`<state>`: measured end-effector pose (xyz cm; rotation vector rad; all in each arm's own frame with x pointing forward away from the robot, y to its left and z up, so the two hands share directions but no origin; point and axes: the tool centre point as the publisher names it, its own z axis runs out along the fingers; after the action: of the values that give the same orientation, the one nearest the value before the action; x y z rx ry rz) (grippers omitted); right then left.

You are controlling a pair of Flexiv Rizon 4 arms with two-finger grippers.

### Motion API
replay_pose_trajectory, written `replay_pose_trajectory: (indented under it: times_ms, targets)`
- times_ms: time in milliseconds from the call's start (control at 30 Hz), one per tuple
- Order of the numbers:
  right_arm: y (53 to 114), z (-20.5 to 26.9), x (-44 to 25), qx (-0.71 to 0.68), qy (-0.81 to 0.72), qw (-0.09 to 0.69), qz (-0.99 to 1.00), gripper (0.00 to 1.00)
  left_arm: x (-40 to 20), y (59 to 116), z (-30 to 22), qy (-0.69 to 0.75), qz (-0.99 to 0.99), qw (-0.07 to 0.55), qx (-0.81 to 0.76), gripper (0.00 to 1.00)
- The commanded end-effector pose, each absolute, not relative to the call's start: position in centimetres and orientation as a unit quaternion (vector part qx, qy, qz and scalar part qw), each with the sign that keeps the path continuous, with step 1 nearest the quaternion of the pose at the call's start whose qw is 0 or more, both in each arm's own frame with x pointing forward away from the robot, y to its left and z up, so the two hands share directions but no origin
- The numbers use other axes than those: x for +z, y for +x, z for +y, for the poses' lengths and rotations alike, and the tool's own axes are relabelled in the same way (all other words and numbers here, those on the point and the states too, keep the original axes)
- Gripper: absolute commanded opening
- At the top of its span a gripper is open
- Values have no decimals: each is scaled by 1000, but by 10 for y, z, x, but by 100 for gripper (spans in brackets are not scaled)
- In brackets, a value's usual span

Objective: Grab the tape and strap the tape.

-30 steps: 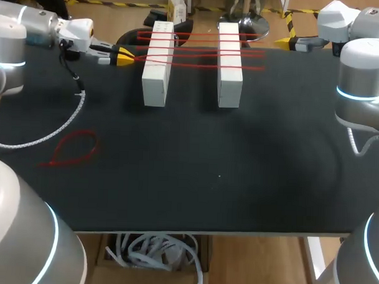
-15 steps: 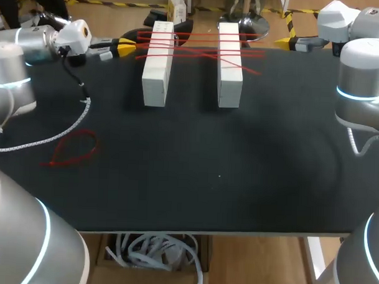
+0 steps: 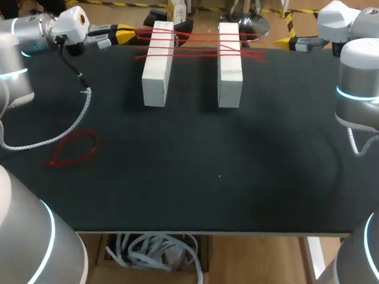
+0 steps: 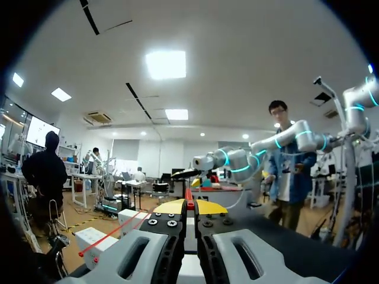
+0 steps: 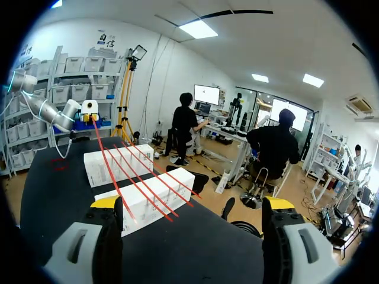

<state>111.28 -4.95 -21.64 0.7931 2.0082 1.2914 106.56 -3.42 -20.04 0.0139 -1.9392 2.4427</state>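
Red tape [image 3: 199, 46]: strands laid across two white blocks [image 3: 156, 69], running out ahead of left gripper [image 3: 126, 34]. End pinched between its pressed-together jaws, likely to keep line taut for next pass. Right gripper [image 5: 192, 204]: jaws spread, holding nothing, blocks ahead of them. Spare red loop [image 3: 74, 148] on worktop [image 3: 238, 168], well apart from left jaws. Since second ago: left gripper rose, dragging strand with it; right arm unmoved.

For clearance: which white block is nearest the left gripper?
The left white block, beside the left gripper holding red tape; the other white block stands farther right.
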Motion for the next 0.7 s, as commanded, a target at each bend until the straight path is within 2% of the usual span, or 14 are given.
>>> replay_pose_trajectory:
  times_ms: [33,567,700]
  targets:
    - [1113,-50,-217,488,300,307,760,100,-196,1058,-35,14,-626,3,780,0]
    - [1113,-50,-217,488,300,307,760,100,-196,1058,-35,14,-626,3,780,0]
    - [1113,-50,-217,488,300,307,760,100,-178,1048,-44,5,-584,3,812,0]
